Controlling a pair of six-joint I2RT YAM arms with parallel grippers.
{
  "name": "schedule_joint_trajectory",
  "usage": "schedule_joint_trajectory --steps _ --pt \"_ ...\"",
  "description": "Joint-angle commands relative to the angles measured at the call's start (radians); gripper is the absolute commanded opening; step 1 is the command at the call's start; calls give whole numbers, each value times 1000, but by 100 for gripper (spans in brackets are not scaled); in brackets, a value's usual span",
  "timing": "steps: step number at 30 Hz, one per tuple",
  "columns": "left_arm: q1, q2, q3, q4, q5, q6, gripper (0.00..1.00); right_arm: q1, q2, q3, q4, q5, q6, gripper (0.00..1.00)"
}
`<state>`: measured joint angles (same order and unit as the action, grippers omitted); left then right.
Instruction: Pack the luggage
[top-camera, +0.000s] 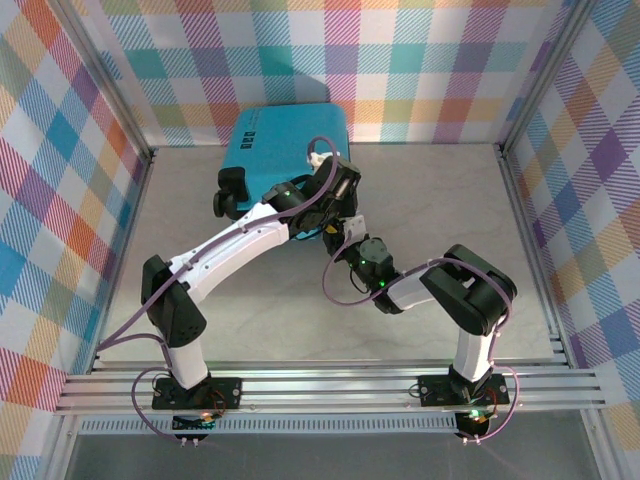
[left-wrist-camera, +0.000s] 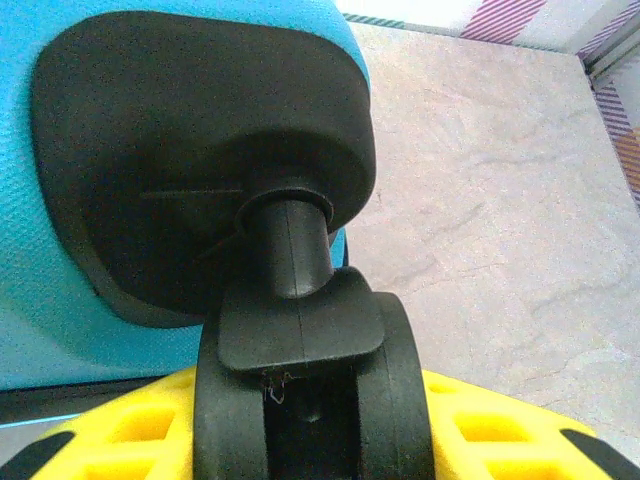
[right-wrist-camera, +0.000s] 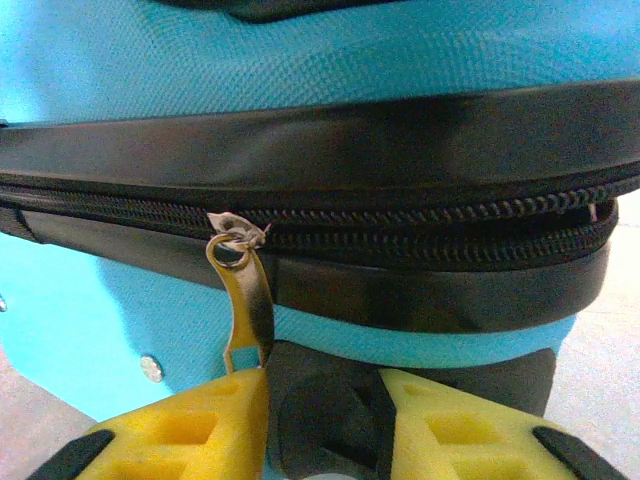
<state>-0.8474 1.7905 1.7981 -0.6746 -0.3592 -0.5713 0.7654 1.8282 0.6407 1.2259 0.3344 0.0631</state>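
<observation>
Pale marbled tabletop (top-camera: 450, 210) inside a booth of bright checked walls (top-camera: 450, 60). Nearest, an aluminium rail (top-camera: 330, 385) carrying both arm bases, both arms bent inward toward the middle. Farther in, right gripper (right-wrist-camera: 325, 420) low against the side of the luggage (top-camera: 280, 140), yellow fingers (right-wrist-camera: 180, 435) parted a little and pinching nothing. Zipper pull (right-wrist-camera: 245, 310) hanging from its slider (right-wrist-camera: 232, 225), just against the inner edge of one finger, not clamped. Close by, left gripper (left-wrist-camera: 310, 425) closed about a black wheel (left-wrist-camera: 395, 370) at a corner of the case, yellow pads (left-wrist-camera: 130, 430) on either side of the caster. Beyond both, the turquoise luggage lying flat at the far side of the table, near the back wall, lid down on the shell. Judged from that: packing seemingly all but done, lid shut, zipper band (right-wrist-camera: 430, 235) still open along the stretch right of the slider; running the zip home probably the last step. Left of the slider, teeth joined or apart: cannot tell. Contents hidden altogether by the closed shell. From above, near right corner of the case covered by wrists and purple cable (top-camera: 330, 290); far run of the zipper out of sight behind the lid.
</observation>
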Motion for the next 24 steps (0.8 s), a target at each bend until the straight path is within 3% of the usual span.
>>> schedule_joint_trajectory --steps 1,18,21,24 --pt "-19 -37 96 221 31 52 5 17 13 26 37 36 -17 34" --pt "-18 -27 96 224 52 50 5 77 -12 50 -26 195 -34 44" --pt "-18 -36 87 227 53 50 5 75 -12 70 -58 224 -37 44" --pt "-18 -44 77 230 54 48 5 75 -9 90 -81 246 -41 35"
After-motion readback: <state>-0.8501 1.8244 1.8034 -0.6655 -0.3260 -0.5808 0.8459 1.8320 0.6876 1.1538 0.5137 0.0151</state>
